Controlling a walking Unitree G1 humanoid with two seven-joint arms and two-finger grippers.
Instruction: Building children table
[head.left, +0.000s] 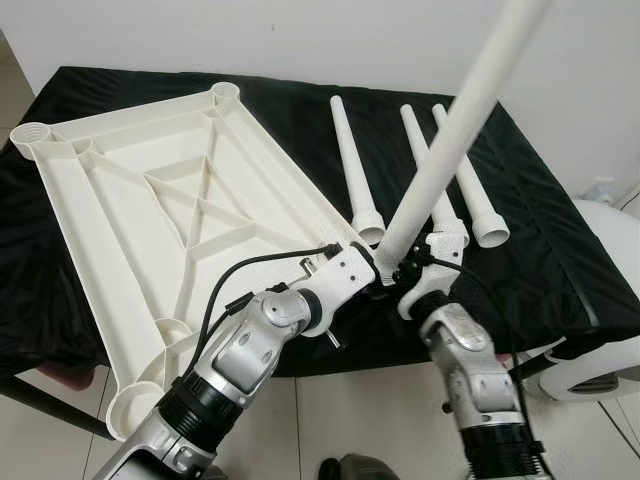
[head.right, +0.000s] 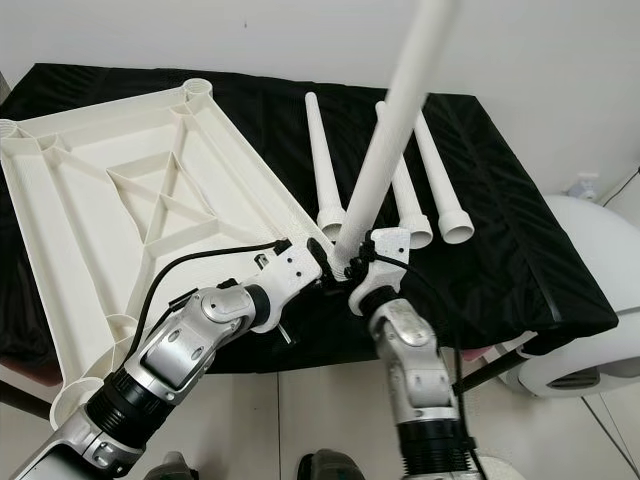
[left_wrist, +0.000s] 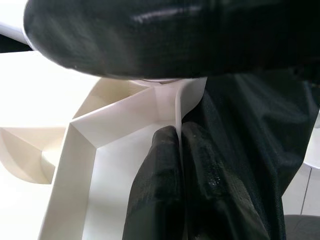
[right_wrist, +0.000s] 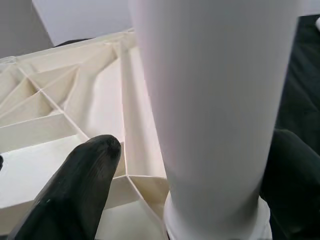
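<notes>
Black cloth (head.left: 540, 230) covers the desk against a white wall, and a white tabletop (head.left: 150, 230) lies upside down on it, ribs up, with round sockets at its corners. Three loose legs (head.left: 352, 165) lie side by side on the cloth just right of the tabletop, wide ends toward the robot.

Both silver arms reach forward and bend inward so their wrists meet at the tabletop's near right corner. The right claw (head.left: 412, 262) comes up from below right and reaches around a fourth leg (head.left: 450, 135) near its wide base; in the right wrist view one black finger (right_wrist: 75, 190) sits on one side of the leg's shaft and the other on the far side, so the claw is open around the leg. That leg stands tilted, its base down at the corner socket between the two wrists, its thin end rising up and to the right.

The left claw (head.left: 372, 262) comes in from the left and touches the same corner. In the left wrist view its fingers (left_wrist: 160, 190) are pressed together on the tabletop's thin edge wall, with cloth just beside them.
</notes>
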